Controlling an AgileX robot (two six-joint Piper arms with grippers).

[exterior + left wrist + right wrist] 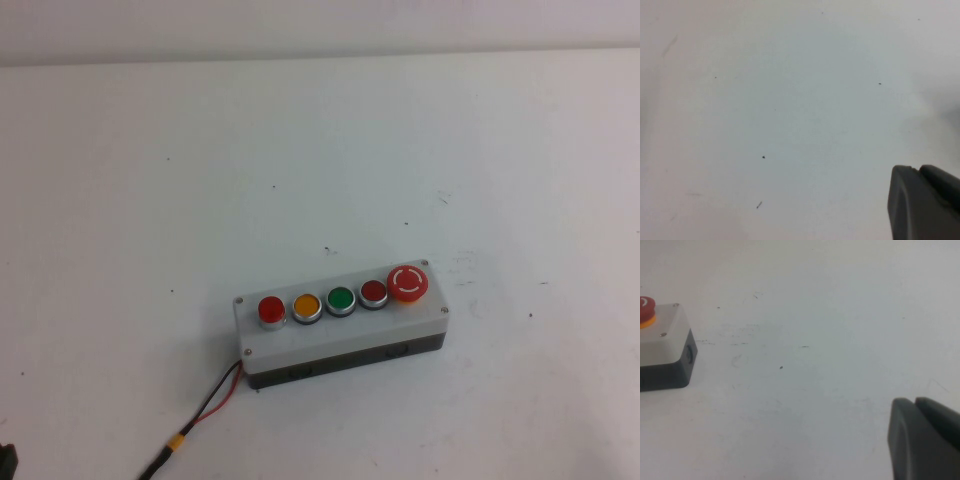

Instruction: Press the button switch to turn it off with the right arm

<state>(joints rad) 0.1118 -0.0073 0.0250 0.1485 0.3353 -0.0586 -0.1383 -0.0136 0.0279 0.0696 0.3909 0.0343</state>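
A grey switch box [340,338] lies on the white table at front centre. On top, in a row from left to right, are a bright red button [271,310], an orange button [307,305], a green button [340,299], a darker red button [373,292] and a red mushroom button [407,282]. The right wrist view shows the box's right end [667,337] and the mushroom button [645,307]. My right gripper [914,400] is shut and empty, well to the right of the box. My left gripper [917,168] is shut and empty over bare table. Neither arm shows in the high view.
Red and black wires [215,400] run from the box's left end to the front edge, bound by a yellow band [175,442]. A small dark object [6,460] sits at the front left corner. White table [320,150] lies all around.
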